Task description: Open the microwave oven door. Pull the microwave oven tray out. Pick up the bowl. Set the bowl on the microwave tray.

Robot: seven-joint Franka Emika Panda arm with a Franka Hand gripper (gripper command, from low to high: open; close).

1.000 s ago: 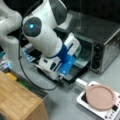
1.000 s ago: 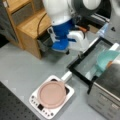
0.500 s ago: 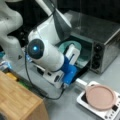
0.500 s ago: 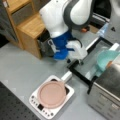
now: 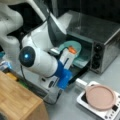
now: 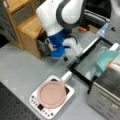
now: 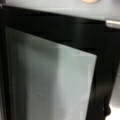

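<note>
**Change.** Over the last second the arm has drawn back from the oven mouth toward the free edge of the door [image 6: 91,62]. The door has stayed fully open, lying flat in both front views. The bowl [image 6: 108,58] has stayed at the oven mouth, at the door's hinge side, with nothing gripping it. Judged from this, the door step is done and the bowl has been set down. The tray cannot be made out beneath the bowl.

**End effector.** The gripper [image 6: 75,55] hangs above the door's free edge, at the left of the door in a front view, well apart from the bowl. It holds nothing. The jaws stand wide apart. The wrist view shows mostly the door's glass [image 7: 52,82] and black frame.
</note>
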